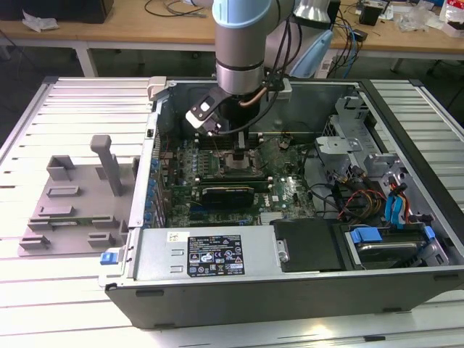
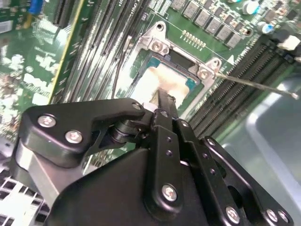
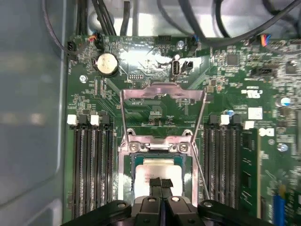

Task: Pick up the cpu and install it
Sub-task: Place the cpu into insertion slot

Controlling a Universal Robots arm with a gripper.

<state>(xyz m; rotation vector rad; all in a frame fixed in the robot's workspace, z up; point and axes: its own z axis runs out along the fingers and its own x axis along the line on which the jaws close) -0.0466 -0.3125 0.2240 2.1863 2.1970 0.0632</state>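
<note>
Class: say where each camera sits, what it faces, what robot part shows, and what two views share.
Exterior view: off-arm, high, looking down into the computer case; arm shows.
First wrist view: on the arm, squarely facing the socket; pincer shows.
Second wrist view: on the arm, oblique; pincer body shows.
Both wrist views share the cpu.

Hangs upright, wrist [image 1: 243, 80] turned straight down; carries the end effector [image 3: 161, 181] directly beneath. Holds both fingers [image 2: 167, 112] pressed together, tip against tip.
</note>
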